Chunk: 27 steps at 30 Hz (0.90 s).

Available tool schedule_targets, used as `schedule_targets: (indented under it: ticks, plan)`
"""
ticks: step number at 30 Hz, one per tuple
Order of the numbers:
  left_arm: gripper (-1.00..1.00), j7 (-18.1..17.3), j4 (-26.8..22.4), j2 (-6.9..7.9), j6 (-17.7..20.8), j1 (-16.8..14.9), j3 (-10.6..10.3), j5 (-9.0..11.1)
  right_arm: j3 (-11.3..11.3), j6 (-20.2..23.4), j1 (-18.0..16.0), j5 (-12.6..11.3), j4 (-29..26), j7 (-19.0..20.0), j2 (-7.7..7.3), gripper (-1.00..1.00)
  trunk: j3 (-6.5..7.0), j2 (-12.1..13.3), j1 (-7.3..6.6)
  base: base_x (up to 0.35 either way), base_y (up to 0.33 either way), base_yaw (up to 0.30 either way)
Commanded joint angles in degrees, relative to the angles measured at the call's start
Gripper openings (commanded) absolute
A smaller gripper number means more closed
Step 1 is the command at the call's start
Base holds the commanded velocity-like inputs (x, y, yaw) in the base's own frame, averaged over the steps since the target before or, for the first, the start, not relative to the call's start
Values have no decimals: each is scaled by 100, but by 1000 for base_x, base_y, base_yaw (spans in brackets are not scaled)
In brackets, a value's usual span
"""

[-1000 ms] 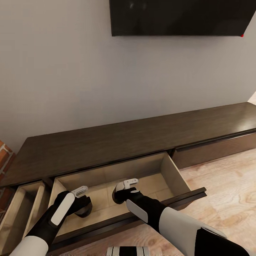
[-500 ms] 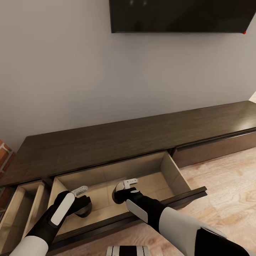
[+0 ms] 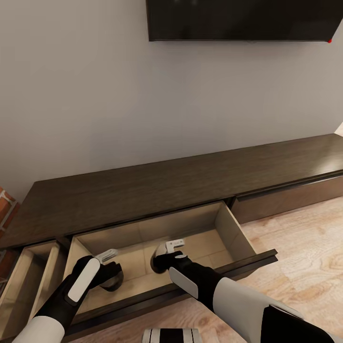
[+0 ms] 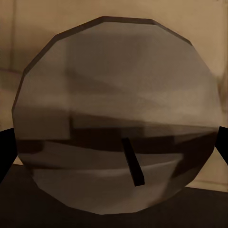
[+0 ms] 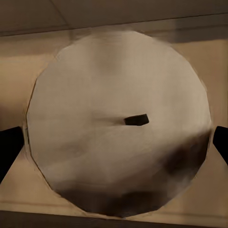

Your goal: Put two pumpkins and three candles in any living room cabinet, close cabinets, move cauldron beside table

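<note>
Both my arms reach into the open drawer [image 3: 228,228] of the cabinet [image 3: 190,186]. My left end effector [image 3: 110,272] pinches one candle [image 4: 114,118]; my right end effector [image 3: 164,259] pinches another candle [image 5: 118,123], both low above the drawer floor.

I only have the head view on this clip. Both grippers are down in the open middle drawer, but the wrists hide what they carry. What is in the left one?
Observer: The left wrist view shows a candle seen top-on, its dark wick near the middle, between the dark fingers of the left gripper.
Operator: And the right one?
Observer: A second candle, paler and better lit, sits between the fingertips of the right gripper.
Operator: Are they resting on the drawer floor?
Observer: Beige drawer panels lie behind both candles, but contact with the floor cannot be told.
</note>
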Motion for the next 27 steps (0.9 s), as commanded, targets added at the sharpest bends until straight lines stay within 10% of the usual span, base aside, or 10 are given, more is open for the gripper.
schedule_targets:
  ticks: [1,9,10,27]
  plan:
    - [-100,63,-9,7,7,-3,-21,46,30,13,-8,-28,-5,-40,0,100,-5,-2,-1,0,0,0]
    - [-100,60,-9,7,7,-3,-21,54,30,14,-8,-36,-5,-40,0,100,-5,-2,-1,0,0,0]
    - [100,60,-9,7,7,-3,-21,54,30,14,-8,-36,-5,-40,0,100,-5,-2,-1,0,0,0]
    - [100,54,-17,25,15,-3,-12,107,30,14,-8,-36,-5,-40,0,100,40,1,-6,0,0,0]
